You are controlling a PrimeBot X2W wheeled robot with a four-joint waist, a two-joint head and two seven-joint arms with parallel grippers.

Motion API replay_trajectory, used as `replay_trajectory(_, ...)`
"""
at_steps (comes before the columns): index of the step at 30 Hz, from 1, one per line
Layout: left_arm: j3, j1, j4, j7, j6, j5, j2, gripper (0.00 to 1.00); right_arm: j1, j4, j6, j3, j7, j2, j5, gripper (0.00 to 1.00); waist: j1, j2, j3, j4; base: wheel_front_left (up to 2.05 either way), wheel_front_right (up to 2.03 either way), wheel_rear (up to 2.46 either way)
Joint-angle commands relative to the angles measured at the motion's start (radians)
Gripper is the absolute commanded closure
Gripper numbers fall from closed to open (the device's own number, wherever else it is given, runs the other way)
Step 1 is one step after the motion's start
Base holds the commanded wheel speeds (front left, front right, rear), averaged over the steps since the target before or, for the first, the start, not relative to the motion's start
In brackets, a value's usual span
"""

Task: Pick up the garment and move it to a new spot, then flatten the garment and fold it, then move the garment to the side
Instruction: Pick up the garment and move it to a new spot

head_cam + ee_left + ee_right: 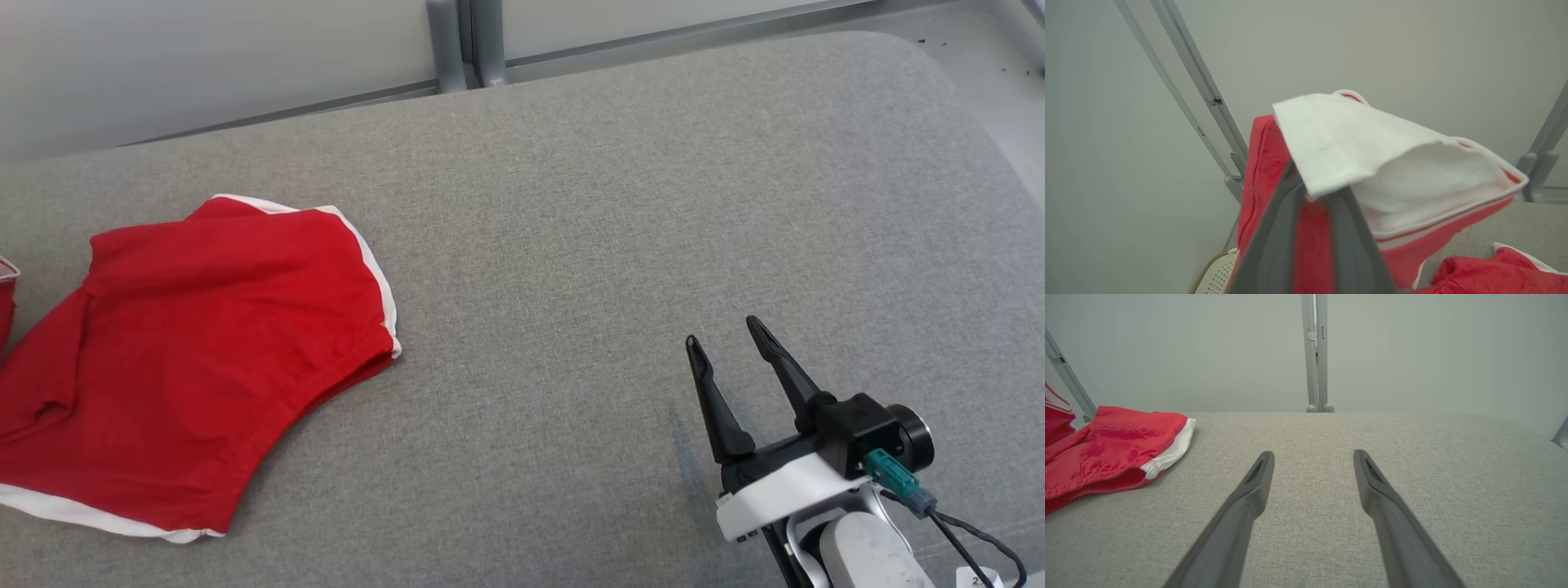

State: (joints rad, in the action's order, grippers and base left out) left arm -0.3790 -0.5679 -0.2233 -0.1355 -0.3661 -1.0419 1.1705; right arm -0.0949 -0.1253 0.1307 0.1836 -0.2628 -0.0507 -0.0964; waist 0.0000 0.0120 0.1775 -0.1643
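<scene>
Head view: the grey padded surface (612,245) takes up most of the frame. The red garment (196,359) sits at its far left and runs off the left edge. Its bulk lies mostly flat with a few creases. Long axis looks diagonal, low-left to up-right, but I can't be sure with part of it cut off. White-trimmed hem (384,287) is the edge facing right.

Left wrist view: left gripper (1310,192) is clamped on a fold of the garment (1265,163). Red cloth is pinched between the fingers and a white inner layer flops over the tips. That part is lifted off the surface; the rest lies on the grey, lower right in that view.

Right gripper (722,330) is at lower right in head view, jaws spread wide with nothing in them. It's well apart from the garment, bare grey between. Right wrist view agrees: the garment (1114,445) is off to its left, hem nearest.

My read: this is the pick-and-move step and the left arm owns it, nearer by far. The garment lies left of the right gripper, so a second grip for flattening means the right arm crossing leftward to that hem. Risk: with a one-point hold I expect the cloth to hang and bunch.
</scene>
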Motion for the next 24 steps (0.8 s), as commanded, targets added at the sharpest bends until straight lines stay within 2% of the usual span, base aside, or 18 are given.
replay_trajectory(1, -0.003, -0.033, -0.030, 0.020, 0.015, 0.024, -0.016, 1.00, -0.014, 0.000, 0.000, 0.001, -0.003, -0.001, 0.002, 0.00, 0.0000, -0.0120, 0.027, -0.018, 0.00, 0.00, 0.00)
replay_trajectory(3, -0.008, -0.065, -0.087, 0.045, 0.035, 0.039, -0.032, 1.00, -0.026, -0.001, 0.000, 0.006, -0.003, -0.001, 0.008, 0.00, 0.0000, -0.0120, 0.049, -0.033, 0.00, 0.00, 0.00)
replay_trajectory(7, -0.029, -0.110, -0.179, 0.091, 0.106, 0.068, -0.062, 1.00, -0.043, 0.003, 0.000, 0.006, -0.003, -0.001, 0.009, 0.00, 0.0000, -0.0120, 0.094, -0.064, 0.00, 0.00, 0.00)
replay_trajectory(12, -0.035, -0.126, -0.292, 0.122, 0.139, 0.069, -0.095, 1.00, -0.050, 0.009, 0.000, 0.008, -0.003, 0.000, -0.004, 0.00, 0.0000, -0.0120, 0.134, -0.095, 0.00, 0.00, 0.00)
replay_trajectory(17, -0.023, -0.112, -0.423, 0.199, 0.182, 0.055, -0.125, 1.00, -0.057, 0.013, 0.000, 0.019, -0.003, -0.001, -0.007, 0.00, 0.0000, -0.0120, 0.177, -0.126, 0.00, 0.00, 0.00)
replay_trajectory(21, -0.018, -0.136, -0.483, 0.259, 0.241, 0.037, -0.172, 0.73, -0.061, 0.018, 0.000, 0.010, -0.003, -0.001, 0.007, 0.00, 0.0000, -0.0120, 0.203, -0.127, 0.00, 0.00, 0.00)
replay_trajectory(23, -0.022, -0.151, -0.510, 0.274, 0.261, 0.036, -0.197, 0.51, -0.064, 0.020, 0.000, 0.008, -0.003, -0.001, 0.017, 0.00, 0.0000, -0.0120, 0.215, -0.120, 0.00, 0.00, 0.00)
replay_trajectory(24, -0.029, -0.157, -0.529, 0.277, 0.263, 0.043, -0.209, 0.14, -0.068, 0.021, 0.000, 0.008, -0.003, -0.001, 0.022, 0.00, 0.0000, -0.0120, 0.219, -0.116, 0.00, 0.00, 0.00)
